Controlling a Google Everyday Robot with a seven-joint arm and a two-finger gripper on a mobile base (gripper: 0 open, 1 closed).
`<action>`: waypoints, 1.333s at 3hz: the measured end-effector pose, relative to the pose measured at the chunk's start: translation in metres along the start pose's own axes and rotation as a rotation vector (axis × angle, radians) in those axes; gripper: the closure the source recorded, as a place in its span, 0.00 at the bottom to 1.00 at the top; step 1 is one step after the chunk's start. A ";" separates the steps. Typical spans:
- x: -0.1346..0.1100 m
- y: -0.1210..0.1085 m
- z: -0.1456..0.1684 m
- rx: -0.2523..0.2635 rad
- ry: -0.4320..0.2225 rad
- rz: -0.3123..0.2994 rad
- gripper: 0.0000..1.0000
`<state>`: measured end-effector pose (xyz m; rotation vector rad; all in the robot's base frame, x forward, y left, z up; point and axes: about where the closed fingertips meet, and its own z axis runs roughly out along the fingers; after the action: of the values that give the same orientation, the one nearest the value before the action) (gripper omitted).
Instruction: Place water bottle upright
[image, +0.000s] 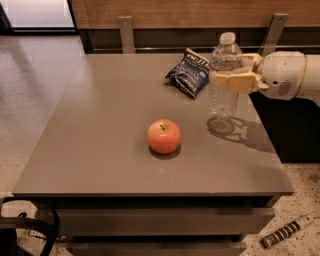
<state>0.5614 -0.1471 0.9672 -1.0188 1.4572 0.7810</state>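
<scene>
- Water bottle (223, 102) stands upright at the right of the frame, its white cap on top, over the right part of the bench (100, 125).
- Its ribbed clear body ends just above a dark shadow on the bench top; I cannot tell whether the base touches the surface.
- The gripper (224, 74) reaches in from the right edge of the frame, and its tan jaws are clenched around the bottle's middle, one in front and one behind.
- A white arm housing (287, 75) sits behind the gripper, at the right edge, beyond the bench's right side.
- A dark blue chip bag (190, 72) lies just left of the bottle, toward the far edge of the bench, crumpled and flat.
- A red-orange apple (163, 136) sits near the centre of the frame, stem up, well apart from the bottle and nearer to the front edge.
- A speckled floor (305, 200) shows at the lower right, with a striped rod-like object (287, 232) lying on it.
- A wood-panelled wall (175, 10) runs along the top of the frame behind the bench.
</scene>
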 end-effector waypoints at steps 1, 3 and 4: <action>0.008 0.002 0.005 -0.020 -0.015 0.045 1.00; 0.028 0.005 -0.002 -0.004 -0.097 0.059 1.00; 0.033 0.006 -0.004 -0.003 -0.125 0.033 1.00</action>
<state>0.5547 -0.1539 0.9347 -0.9340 1.3689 0.8556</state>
